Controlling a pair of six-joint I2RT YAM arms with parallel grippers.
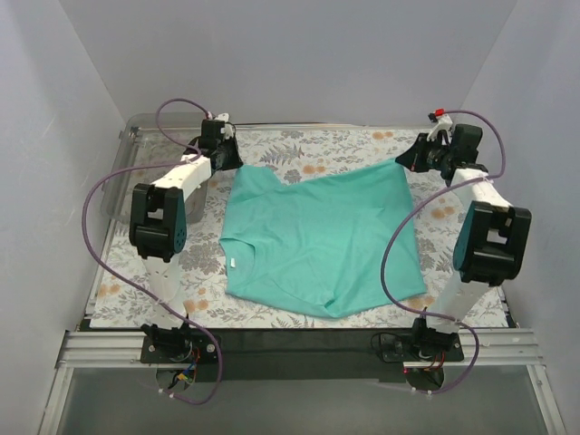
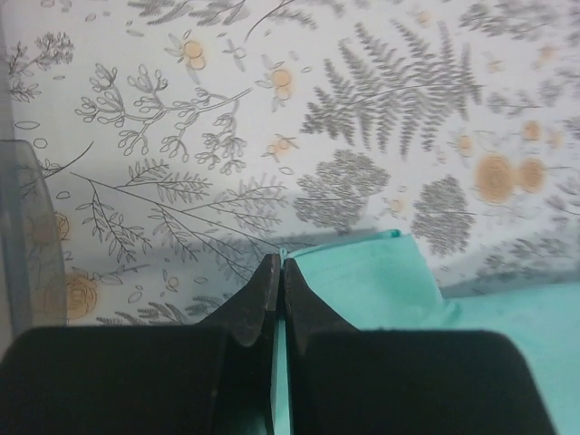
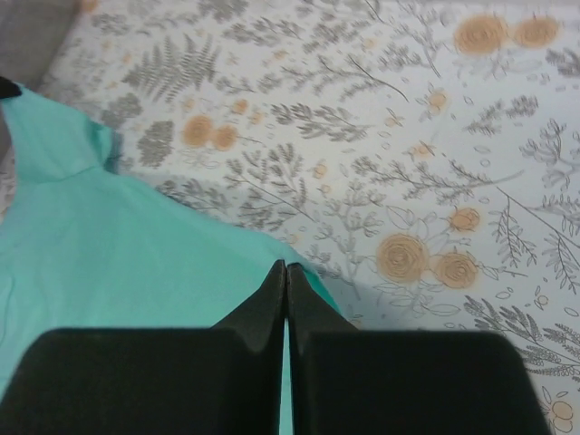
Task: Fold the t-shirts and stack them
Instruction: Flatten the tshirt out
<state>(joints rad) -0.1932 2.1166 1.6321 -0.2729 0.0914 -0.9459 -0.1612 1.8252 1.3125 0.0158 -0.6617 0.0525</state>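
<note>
A plain teal t-shirt point(image 1: 317, 236) lies spread over the middle of the floral table cover point(image 1: 290, 149). Its body is mostly flat on the print, and its near edge stops short of the cover's near border. The left gripper point(image 1: 236, 166) sits over the far-left part of the cover with its fingers pressed together on the shirt's far-left corner. In the left wrist view a thin strip of teal runs between the two black fingers point(image 2: 263, 290) of that gripper point(image 2: 279, 267), and the rest of the shirt point(image 2: 381, 290) spreads off to the right over the fern pattern. The right gripper point(image 1: 404, 163) is over the far-right part of the cover and is likewise clamped on the shirt's far-right corner. Its wrist view shows this gripper point(image 3: 286, 270) with no gap between its tips. The cloth point(image 3: 109, 254) fans out to the left from the pinch and casts a narrow shadow on the cover along its edge. Between the two pinched corners the shirt's far edge runs across the cover with a shallow dip near the left end. A small white tag point(image 1: 233, 264) shows on the cloth toward the cover's left side. A clear plastic bin point(image 1: 136, 172) stands at the cover's far-left edge, and its wall shows at the left margin of the left wrist view point(image 2: 23, 227).
</note>
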